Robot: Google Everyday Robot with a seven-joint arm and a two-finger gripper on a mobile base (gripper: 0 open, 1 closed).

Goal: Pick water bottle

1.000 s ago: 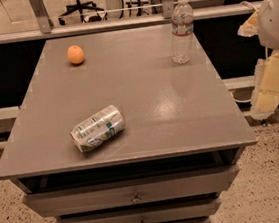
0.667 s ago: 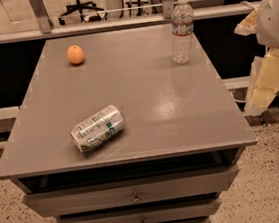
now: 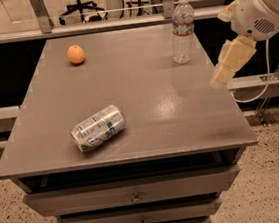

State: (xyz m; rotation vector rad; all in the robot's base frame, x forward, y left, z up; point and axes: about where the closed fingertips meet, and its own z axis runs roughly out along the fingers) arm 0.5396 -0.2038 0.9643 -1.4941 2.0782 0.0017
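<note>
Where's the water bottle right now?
In the camera view the water bottle stands upright at the table's far right corner, across from the orange; the gripper hangs just off the table's right edge.

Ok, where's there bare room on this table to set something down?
The middle of the table, between orange, bottle and can, is bare. So is the front right, right of the can. Tightest is the back right: the bottle stands there, with the gripper hanging just off the right edge.
</note>
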